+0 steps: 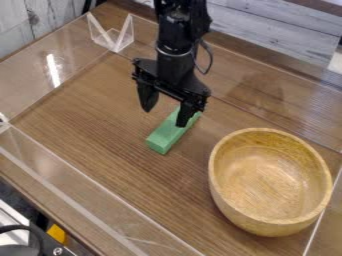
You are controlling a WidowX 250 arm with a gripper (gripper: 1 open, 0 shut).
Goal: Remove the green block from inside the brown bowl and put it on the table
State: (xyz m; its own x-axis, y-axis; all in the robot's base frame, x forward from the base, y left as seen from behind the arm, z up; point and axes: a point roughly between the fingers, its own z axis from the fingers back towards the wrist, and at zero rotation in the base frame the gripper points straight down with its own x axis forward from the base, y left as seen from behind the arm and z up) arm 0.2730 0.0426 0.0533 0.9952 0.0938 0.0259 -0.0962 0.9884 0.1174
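Note:
The green block [173, 133] lies flat on the table [94, 110], left of the brown bowl [271, 180], which holds nothing. My gripper [170, 103] hangs straight down just above the block's far end. Its black fingers stand open and apart, with nothing between them. The block's lower end shows clear of the fingers.
Clear acrylic walls [80, 215] run along the table's edges, with a folded clear piece [111, 32] at the back left. The bowl sits close to the front right edge. Bare wood lies left of the block.

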